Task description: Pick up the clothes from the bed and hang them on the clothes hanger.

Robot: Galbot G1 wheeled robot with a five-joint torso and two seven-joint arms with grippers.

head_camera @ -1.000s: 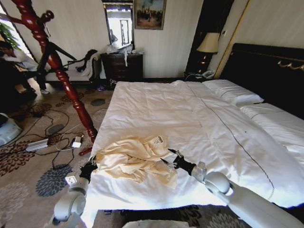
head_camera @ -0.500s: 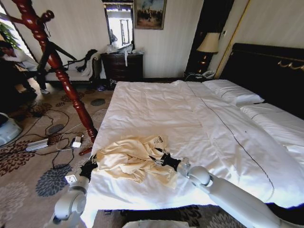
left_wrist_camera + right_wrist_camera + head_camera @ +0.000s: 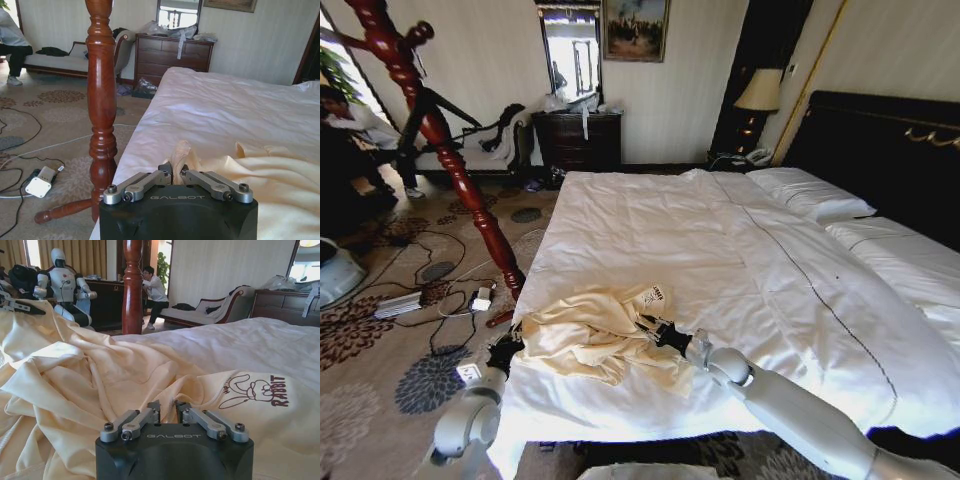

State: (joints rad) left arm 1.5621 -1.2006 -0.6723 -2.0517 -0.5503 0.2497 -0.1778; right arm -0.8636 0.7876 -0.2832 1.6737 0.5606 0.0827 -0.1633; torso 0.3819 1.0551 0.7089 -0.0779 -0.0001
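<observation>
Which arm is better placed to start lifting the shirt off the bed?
Left, probably. The left gripper is pinching a raised fold of the clothes at the edge of the bed. The right gripper rests at the opposite side, its hold unclear.

Open white duvet (image 3: 720,250) beyond the crumpled shirt (image 3: 595,335); red wooden post (image 3: 450,150) and floor cables (image 3: 420,300) crowd the bed's left edge.

Head view: high, looking down across the bed (image 3: 740,250) from its side edge. Both wrist views: low, close, skimming the cream shirt (image 3: 100,380) at that edge; all three share it.
</observation>
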